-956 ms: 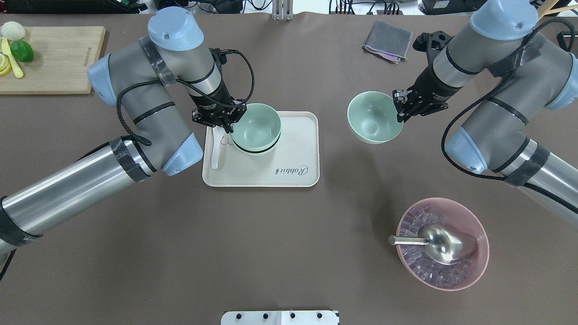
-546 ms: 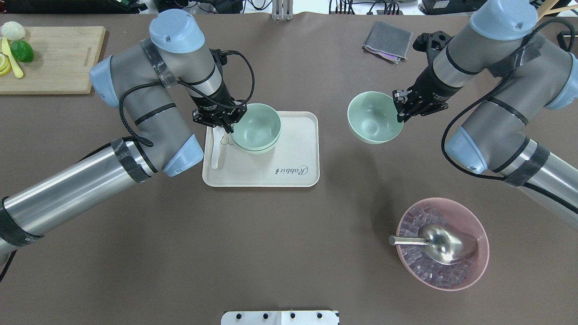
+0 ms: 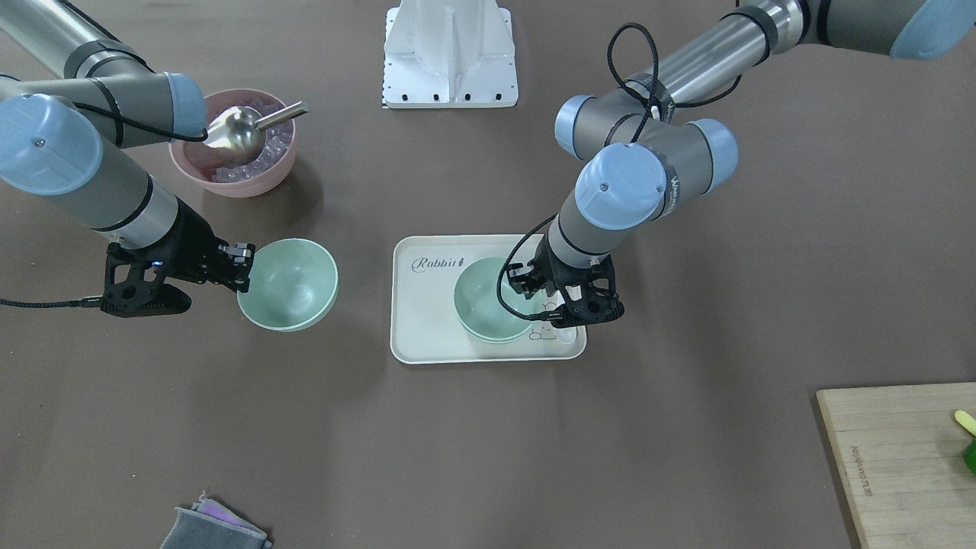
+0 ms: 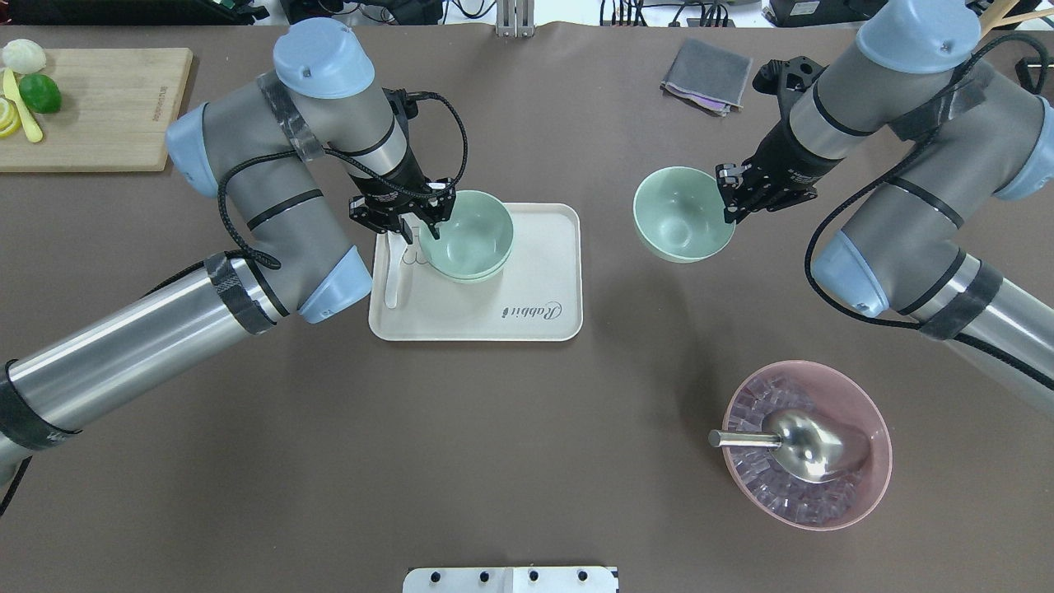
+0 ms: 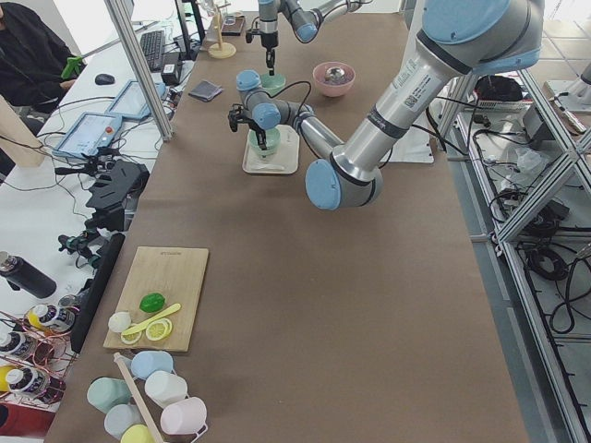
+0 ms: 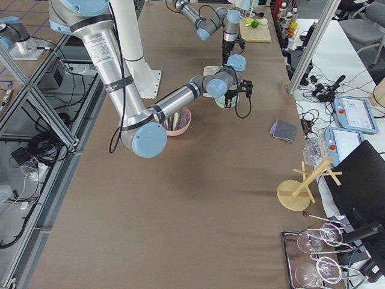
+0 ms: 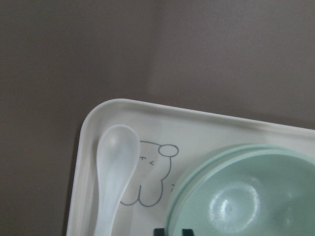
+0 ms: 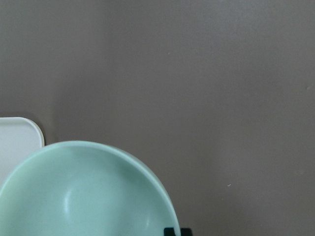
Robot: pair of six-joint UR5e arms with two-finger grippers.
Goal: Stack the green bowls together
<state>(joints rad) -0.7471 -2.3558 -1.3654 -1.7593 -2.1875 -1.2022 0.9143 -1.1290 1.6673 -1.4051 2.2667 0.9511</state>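
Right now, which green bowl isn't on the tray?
The green bowl gripped at its rim by the right gripper, beside the white tray; the other two green bowls sit nested on it.

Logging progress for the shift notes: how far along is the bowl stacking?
Done: two green bowls sit nested on the white tray, the left gripper at their rim; whether it has let go is unclear. In hand: the right gripper pinches the third green bowl by its rim, beside the tray. Left: carrying it over and nesting it on top.
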